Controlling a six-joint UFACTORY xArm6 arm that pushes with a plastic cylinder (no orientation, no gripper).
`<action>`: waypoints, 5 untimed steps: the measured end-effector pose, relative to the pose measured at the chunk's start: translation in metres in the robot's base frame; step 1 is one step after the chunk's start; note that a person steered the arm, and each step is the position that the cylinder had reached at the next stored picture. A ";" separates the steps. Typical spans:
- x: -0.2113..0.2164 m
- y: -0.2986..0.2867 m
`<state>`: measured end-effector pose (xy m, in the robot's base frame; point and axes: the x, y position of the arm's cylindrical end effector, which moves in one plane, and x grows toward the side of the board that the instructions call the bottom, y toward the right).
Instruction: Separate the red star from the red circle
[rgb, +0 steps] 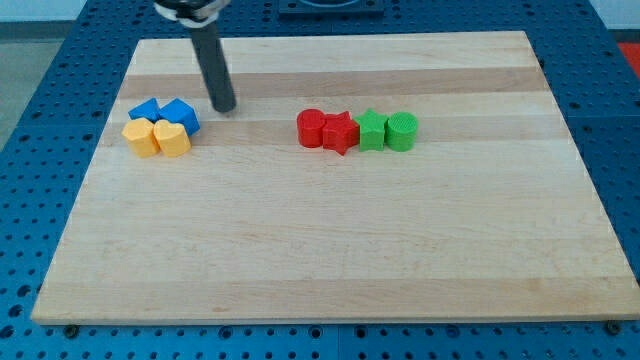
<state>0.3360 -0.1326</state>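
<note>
Wooden pale board (330, 250) with lighter and darker strips fills most of the view, sitting on a blue perforated table (40, 120), flat bare surface so blocks can slide. Dark straight rod comes down from the view's top left, my tip (226, 108) rests on the board just right of the left cluster, well apart from the red pair, so no push on them has begun. No pincer on this rig, only the rod, so nothing to spread or pinch. Row of four near the middle, left to right: red circle block (311, 128), red star block (340, 132), green star-like block (372, 130), green round block (402, 131), each touching its neighbour, which is why the reds need parting. Left cluster: two blue blocks (165, 112), shapes unclear, behind two yellow blocks (157, 138), packed tight. Red star looks glossy, pointed, pressed against the circle's right side and the green block's left; probably needs a push toward the view's bottom or top.
</note>
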 end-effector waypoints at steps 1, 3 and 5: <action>0.000 0.038; 0.078 0.039; 0.091 0.106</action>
<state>0.4270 -0.0263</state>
